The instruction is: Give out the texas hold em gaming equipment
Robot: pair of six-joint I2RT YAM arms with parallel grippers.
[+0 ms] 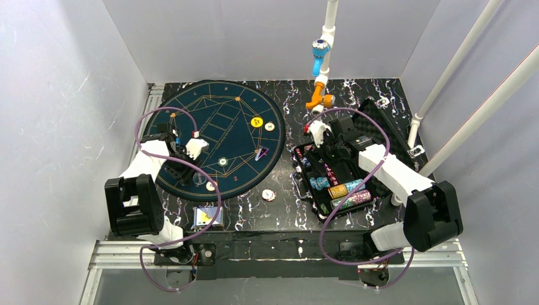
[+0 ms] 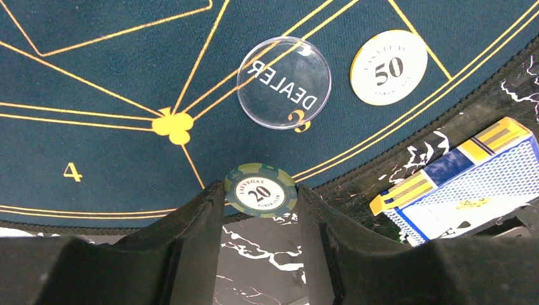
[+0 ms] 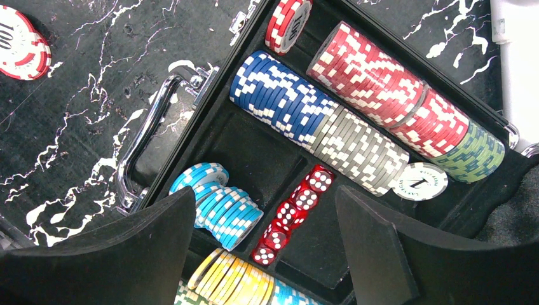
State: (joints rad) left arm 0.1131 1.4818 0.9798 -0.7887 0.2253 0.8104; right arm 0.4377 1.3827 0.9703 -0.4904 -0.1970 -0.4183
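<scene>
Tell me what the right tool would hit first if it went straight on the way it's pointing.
Probably the row of red dice in the open case, lying in line with the open right tool. The light blue chips sit just beside that line. Depth is unclear.

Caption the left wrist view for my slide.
Left hand pinches a green 20 chip over the mat edge, near dealer button, 50 chip and card deck.
</scene>
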